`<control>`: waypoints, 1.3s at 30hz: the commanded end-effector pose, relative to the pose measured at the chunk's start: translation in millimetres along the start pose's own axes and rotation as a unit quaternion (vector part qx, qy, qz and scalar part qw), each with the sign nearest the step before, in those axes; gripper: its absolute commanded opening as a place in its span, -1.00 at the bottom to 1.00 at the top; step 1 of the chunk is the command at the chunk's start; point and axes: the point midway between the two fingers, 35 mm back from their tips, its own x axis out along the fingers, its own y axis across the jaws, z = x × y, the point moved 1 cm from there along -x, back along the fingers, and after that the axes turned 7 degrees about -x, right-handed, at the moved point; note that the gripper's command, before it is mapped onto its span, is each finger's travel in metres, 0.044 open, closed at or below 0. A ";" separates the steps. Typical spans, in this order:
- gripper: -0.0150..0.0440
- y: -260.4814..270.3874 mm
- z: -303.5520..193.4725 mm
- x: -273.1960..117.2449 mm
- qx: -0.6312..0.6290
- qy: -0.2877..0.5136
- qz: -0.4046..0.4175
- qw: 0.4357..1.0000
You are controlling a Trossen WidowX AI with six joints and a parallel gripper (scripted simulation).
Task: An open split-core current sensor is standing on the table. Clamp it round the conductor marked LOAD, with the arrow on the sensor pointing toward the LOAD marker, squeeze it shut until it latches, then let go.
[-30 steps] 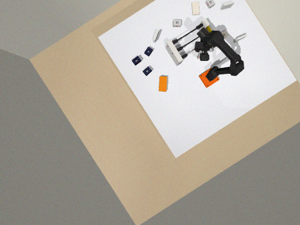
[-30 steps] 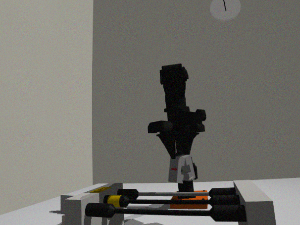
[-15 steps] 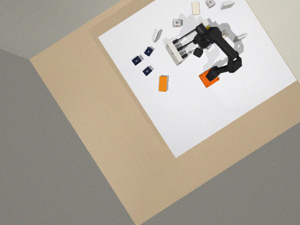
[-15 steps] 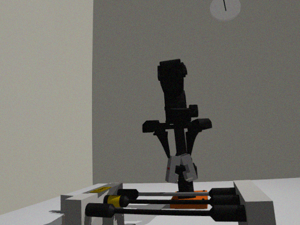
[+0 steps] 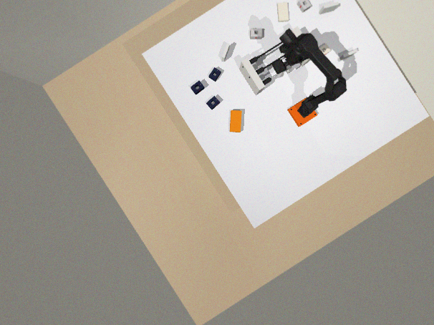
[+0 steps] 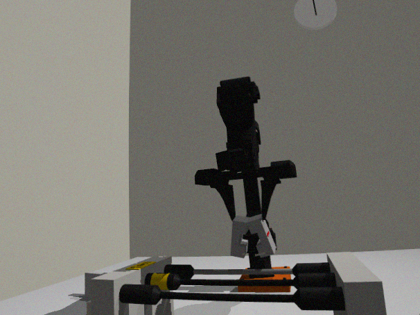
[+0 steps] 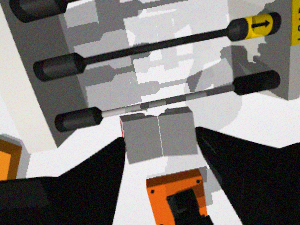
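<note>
My gripper (image 6: 249, 218) (image 7: 160, 137) is shut on the grey split-core sensor (image 6: 239, 236) (image 7: 142, 142), gripping its upper part. The sensor hangs above the level of the rods, its two halves spread apart at the bottom. A red mark shows on one side; its arrow direction is unclear. The LOAD conductor (image 6: 217, 282) (image 7: 160, 45) is the middle of three rods and has a yellow sleeve (image 6: 159, 281) (image 7: 260, 25) with a black arrow. The yellow LOAD label (image 6: 141, 265) (image 7: 296, 18) is on the end block. In the wrist view the sensor appears beside the nearest, silver rod (image 7: 167, 100), around no rod.
The other end block (image 5: 252, 76) (image 6: 351, 267) holds the rods' far ends. An orange block (image 5: 235, 120), several navy blocks (image 5: 213, 102), grey blocks (image 5: 256, 33), a cream block (image 5: 283, 11) and thin white pieces (image 5: 227, 51) stand around. The arm's base sits on an orange plate (image 5: 300, 122).
</note>
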 end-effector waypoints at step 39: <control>-0.49 -7.1 72.2 7.2 0.678 -0.002 0.006 0.735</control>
